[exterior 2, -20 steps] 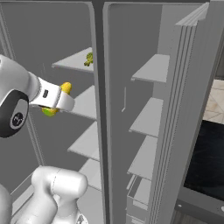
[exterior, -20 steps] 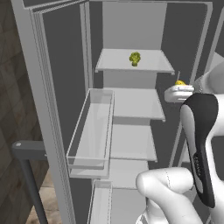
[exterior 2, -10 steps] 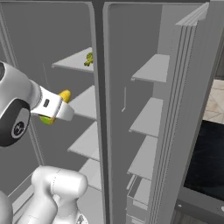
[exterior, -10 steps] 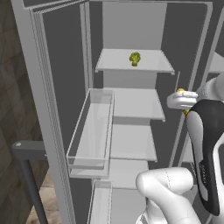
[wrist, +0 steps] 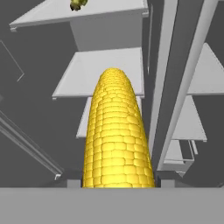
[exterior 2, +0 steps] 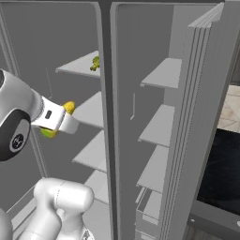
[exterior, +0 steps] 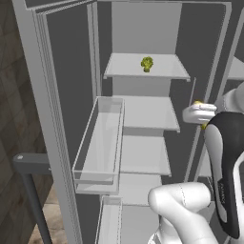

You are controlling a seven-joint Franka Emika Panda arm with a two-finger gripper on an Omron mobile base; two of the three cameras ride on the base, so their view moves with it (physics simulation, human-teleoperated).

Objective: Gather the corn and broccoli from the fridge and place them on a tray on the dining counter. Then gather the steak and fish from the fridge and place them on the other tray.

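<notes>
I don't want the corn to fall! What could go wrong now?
The corn is clamped in the gripper with most of its length sticking out past it, so it might slip or tip on the way out. The fridge divider stands close by, so a swing could knock the corn loose. The broccoli waits on the top shelf.

Corn (wrist: pixel 117 131) cut off at the bottom of the hand view, green end out of sight there. In the left base view, mostly hidden behind the white hand, yellow tip (exterior: pixel 198 103) peeking at right of centre. Gripper (exterior 2: pixel 63 123) fingers masked by hand and cob in the right base view. Broccoli (exterior: pixel 147 63) too small for detail on the top shelf; clipped by the hand view's top edge. Fridge (exterior: pixel 66 95) cropped on all sides.
</notes>
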